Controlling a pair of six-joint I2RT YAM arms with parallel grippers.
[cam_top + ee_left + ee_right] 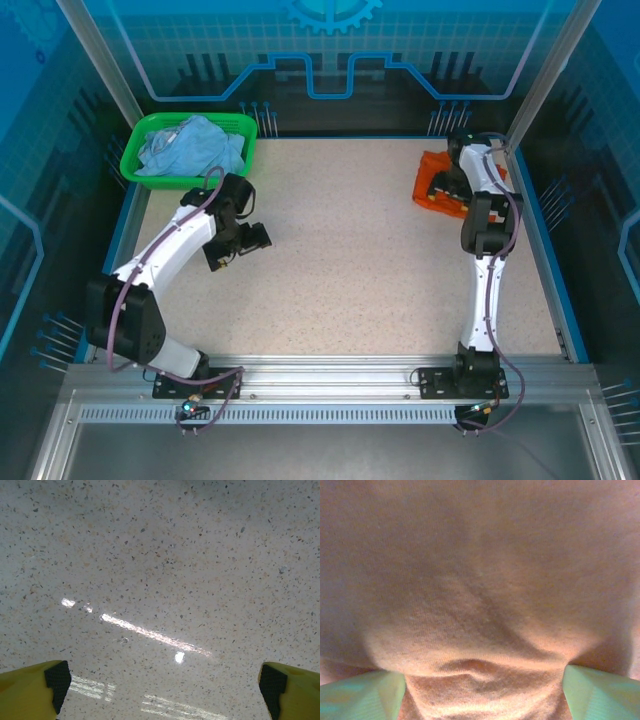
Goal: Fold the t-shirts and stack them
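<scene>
Far across from the basket (133, 150), the right gripper (482, 680), open and empty, is pressing into the orange shirt (480, 580), likely bunching its layers.

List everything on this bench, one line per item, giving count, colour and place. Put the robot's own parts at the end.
green plastic basket: one, green, far left corner of the table
pale blue thin-cloth t-shirt: one, pale blue, crumpled inside the basket
bright orange thin-cloth t-shirt: one, orange, bunched at the table's far right
speckled table: one, beige with dark flecks, beneath everything
left claw: one, yellow fingers with black pads, open above bare table, left of centre
right claw: one, pale fingers, open, down on the orange t-shirt, cloth bulging between the fingers
</scene>
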